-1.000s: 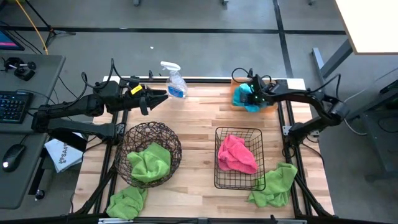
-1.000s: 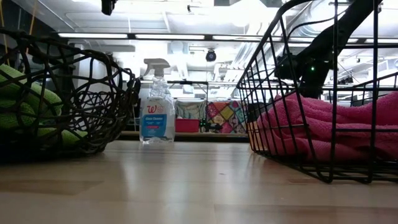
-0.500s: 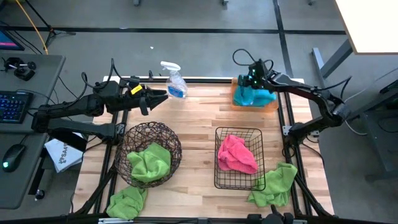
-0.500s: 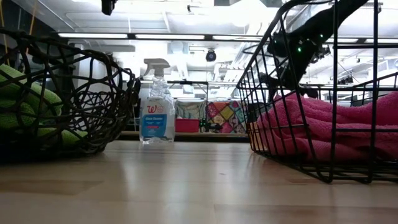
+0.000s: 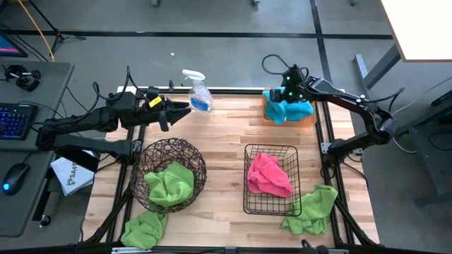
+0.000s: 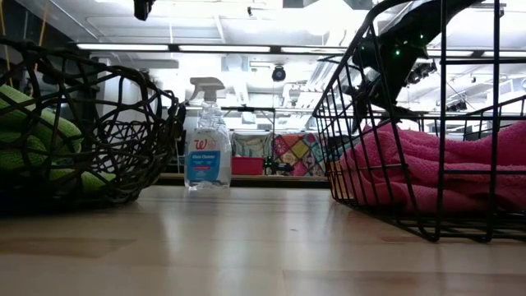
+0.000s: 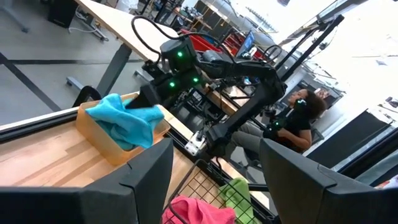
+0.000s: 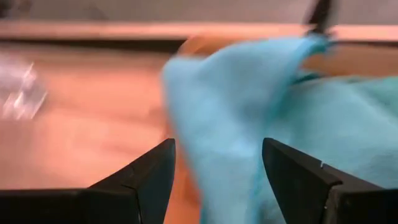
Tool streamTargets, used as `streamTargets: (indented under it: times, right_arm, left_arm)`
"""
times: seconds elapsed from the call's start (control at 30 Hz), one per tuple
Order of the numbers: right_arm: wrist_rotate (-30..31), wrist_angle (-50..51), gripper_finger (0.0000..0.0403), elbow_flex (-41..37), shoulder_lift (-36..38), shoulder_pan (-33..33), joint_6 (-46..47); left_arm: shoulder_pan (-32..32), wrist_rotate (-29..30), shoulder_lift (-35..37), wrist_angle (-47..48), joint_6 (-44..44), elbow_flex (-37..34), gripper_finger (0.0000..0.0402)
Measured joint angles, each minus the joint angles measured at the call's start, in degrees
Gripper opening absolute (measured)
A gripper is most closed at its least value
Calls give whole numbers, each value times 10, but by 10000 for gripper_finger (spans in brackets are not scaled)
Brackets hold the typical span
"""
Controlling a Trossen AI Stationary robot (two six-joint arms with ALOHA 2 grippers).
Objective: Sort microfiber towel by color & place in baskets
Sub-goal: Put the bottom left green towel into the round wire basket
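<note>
My right gripper point(image 5: 284, 99) hangs open just above a turquoise microfiber towel point(image 5: 291, 111) that lies heaped in the orange tray point(image 5: 311, 120) at the far right; its fingers point(image 8: 149, 180) stand apart with the towel point(image 8: 236, 106) beyond them. A pink towel point(image 5: 268, 175) lies in the black wire basket point(image 5: 246, 176). The brown woven bowl point(image 5: 141, 159) holds a green towel point(image 5: 171, 183). Two green towels point(image 5: 145, 227) point(image 5: 312, 208) lie on the table near its front edge. My left gripper point(image 5: 185, 107) waits open at the far left.
A clear spray bottle point(image 5: 198, 92) with a blue label stands at the far edge, just beyond my left gripper. Bare wood lies between the bowl, the wire basket and the tray. A person point(image 7: 298, 118) sits in the room beyond the table.
My right gripper has risen and drawn back toward the table's far edge, off the turquoise towel. The towel stays in the orange tray, now more spread out than when the gripper was down on it.
</note>
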State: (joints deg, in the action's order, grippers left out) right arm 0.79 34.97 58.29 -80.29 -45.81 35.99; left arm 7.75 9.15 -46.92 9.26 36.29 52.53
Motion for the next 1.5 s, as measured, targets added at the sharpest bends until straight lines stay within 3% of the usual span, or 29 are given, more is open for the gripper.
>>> streamTargets:
  times: [0.23,0.4,0.5,0.73,0.93,1.13,1.27,1.5]
  right_arm:
    - [-57,19,236,-4,80,103,-63]
    - [-68,22,236,-4,171,234,-44]
    - [-65,27,236,-4,208,330,-8]
    - [52,26,236,-4,229,539,75]
    - [142,26,236,-4,211,623,91]
    - [188,25,236,-4,206,618,77]
    - [187,26,236,-4,206,595,56]
    - [187,26,236,-4,206,556,8]
  left_arm:
    - [0,0,0,0,-1,0,227]
    - [0,-6,-2,2,11,0,227]
    - [0,-43,-7,0,32,0,227]
    - [-28,-189,-40,-2,113,0,227]
    - [-177,-304,-92,-2,268,0,227]
    - [-391,-306,-153,-6,462,1,227]
    - [-521,-270,-202,-6,596,1,227]
    - [-649,-263,-318,2,776,1,227]
